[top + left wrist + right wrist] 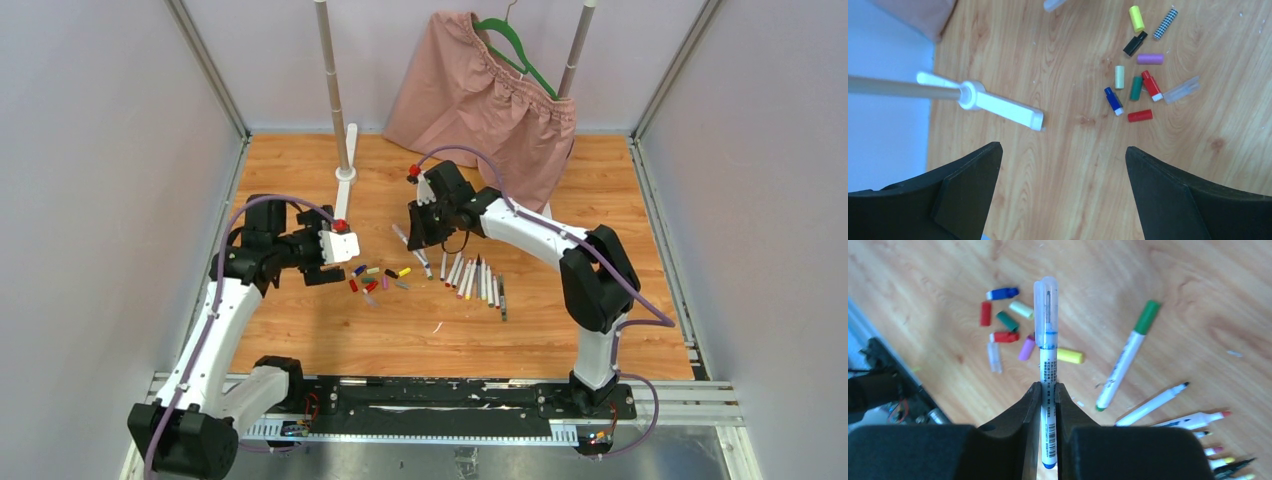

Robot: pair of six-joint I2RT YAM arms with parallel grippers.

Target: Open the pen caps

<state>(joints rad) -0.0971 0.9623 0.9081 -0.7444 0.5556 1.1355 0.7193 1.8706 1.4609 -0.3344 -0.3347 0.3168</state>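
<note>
My right gripper (1048,388) is shut on a white pen (1048,365) with a blue end. The pen points away from the wrist and its clear cap (1046,295) is on. In the top view this gripper (421,240) hovers above the table, right of the loose pen caps (375,281). Those caps lie in a small cluster: yellow (1136,18), black (1135,44), purple (1150,59), green (1136,88), blue (1114,101) and red (1140,115). My left gripper (1063,151) is open and empty, above bare wood just left of the caps (325,270).
A green-capped pen (1128,357) lies apart from a row of uncapped pens (476,280) right of the caps. A white stand base (998,105) with its pole (333,75) stands behind the left gripper. A pink skirt (480,100) hangs at the back.
</note>
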